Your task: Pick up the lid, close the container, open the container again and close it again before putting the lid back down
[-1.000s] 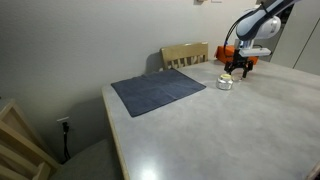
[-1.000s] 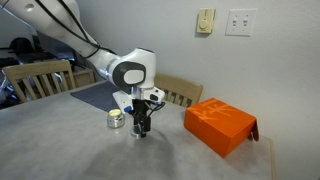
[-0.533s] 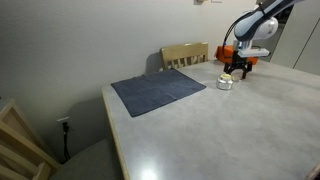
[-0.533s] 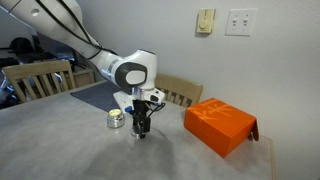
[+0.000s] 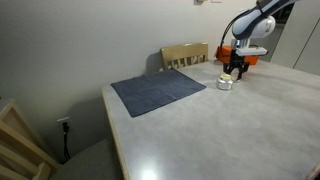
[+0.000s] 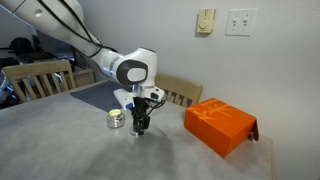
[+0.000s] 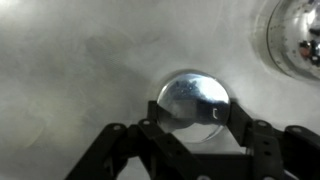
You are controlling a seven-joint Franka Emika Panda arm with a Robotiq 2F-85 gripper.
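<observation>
In the wrist view the lid [image 7: 193, 100], a thin pale shiny disc, lies flat on the grey table. My gripper [image 7: 193, 118] reaches straight down over it, and its black fingers [image 7: 240, 120] press against the disc's left and right edges. The container [image 7: 295, 35], a small round silvery jar, stands open at the top right of that view, apart from the lid. In both exterior views the jar [image 6: 116, 119] [image 5: 225, 82] sits just beside the gripper [image 6: 141, 128] [image 5: 238, 72], whose fingertips are down at the tabletop. The fingers partly hide the lid in those views.
An orange box [image 6: 220, 124] [image 5: 238, 52] rests on the table close to the gripper. A dark grey mat [image 5: 158, 91] lies further along the table. Wooden chairs [image 5: 185, 54] [image 6: 40, 78] stand at the table's edges.
The jaws have come in from wide open onto the lid's edges. The arm has stayed in place over the lid.
</observation>
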